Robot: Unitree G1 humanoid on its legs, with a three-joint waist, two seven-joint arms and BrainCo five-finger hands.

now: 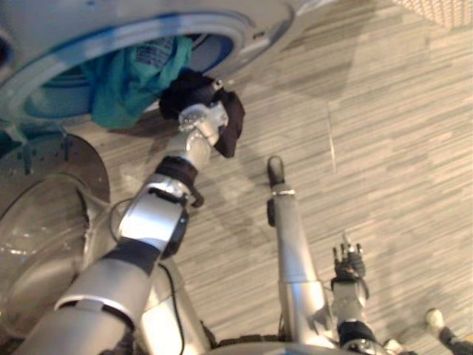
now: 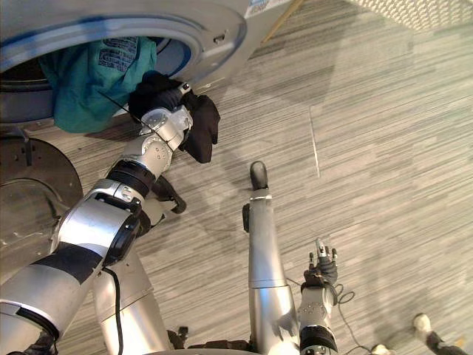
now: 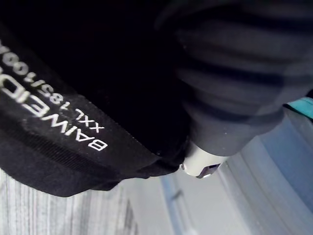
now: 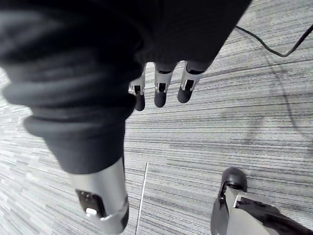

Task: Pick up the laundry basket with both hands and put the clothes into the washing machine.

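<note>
- My left robot hand [image 1: 194,116] is raised to the lower rim of the washing machine [image 1: 255,26] opening, arm stretched out from the lower left.
- A black garment [image 1: 230,124] is draped over that robot hand, and the hand is clamped on the cloth.
- One end of the black garment hangs down beside my wrist above the floor [image 1: 392,148]. In the left wrist view its dark band [image 3: 63,142] with white print sits right against the ribbed cover.
- A teal garment [image 1: 127,83] spills out of the drum over the front rim, just beside the black one (they look to be touching at the edge).
- The round glass door [image 1: 41,222] stands swung open at the lower left.
- My right robot hand [image 1: 349,260] hangs low at the lower right, well apart from the machine, fingers [image 4: 160,94] straight and spread, holding nothing.
</note>
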